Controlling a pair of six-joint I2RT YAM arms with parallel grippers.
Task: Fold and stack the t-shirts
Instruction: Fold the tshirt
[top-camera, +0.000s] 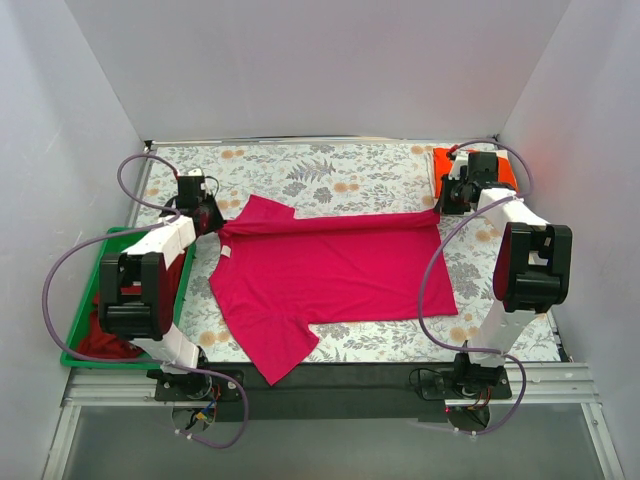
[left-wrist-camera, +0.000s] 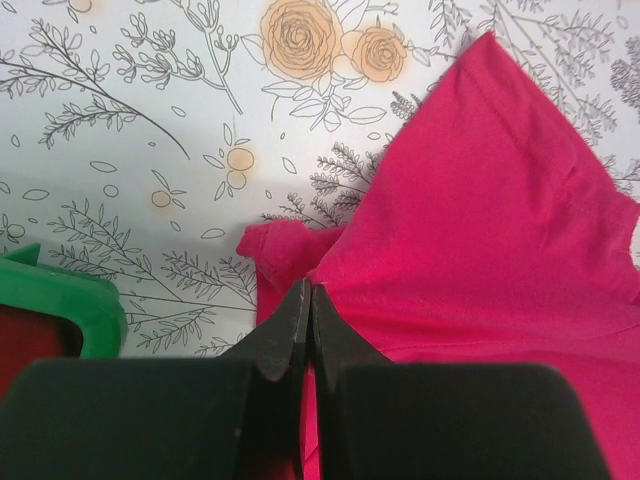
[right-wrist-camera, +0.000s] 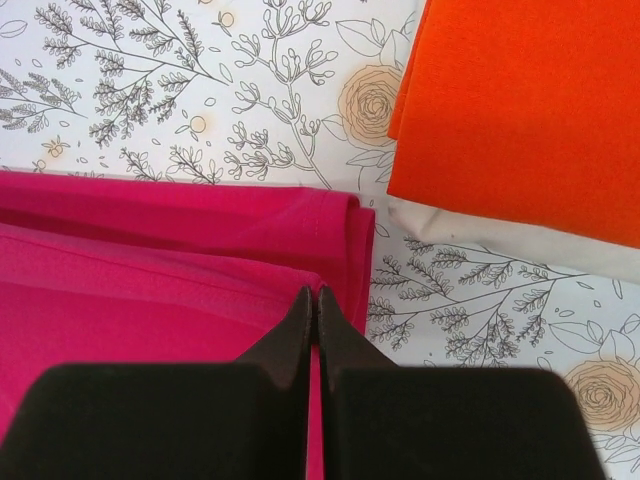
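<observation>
The magenta-pink t-shirt (top-camera: 330, 270) lies spread across the middle of the table, its far edge folded over toward me. My left gripper (top-camera: 210, 215) is at its far left corner, jaws shut on bunched pink fabric (left-wrist-camera: 480, 230) at the tips (left-wrist-camera: 308, 292). My right gripper (top-camera: 445, 203) is at the far right corner, shut on the folded pink edge (right-wrist-camera: 150, 270) at its tips (right-wrist-camera: 316, 295). A folded orange-red t-shirt (right-wrist-camera: 520, 110) rests on a white one (right-wrist-camera: 500, 235) at the back right. A darker red t-shirt (top-camera: 100, 335) lies crumpled in the tray.
The green plastic tray (top-camera: 95, 361) sits at the table's left edge beside my left arm, its corner (left-wrist-camera: 70, 300) close to the left gripper. The orange stack (top-camera: 505, 170) is just behind the right gripper. White walls enclose the floral tabletop (top-camera: 330, 175).
</observation>
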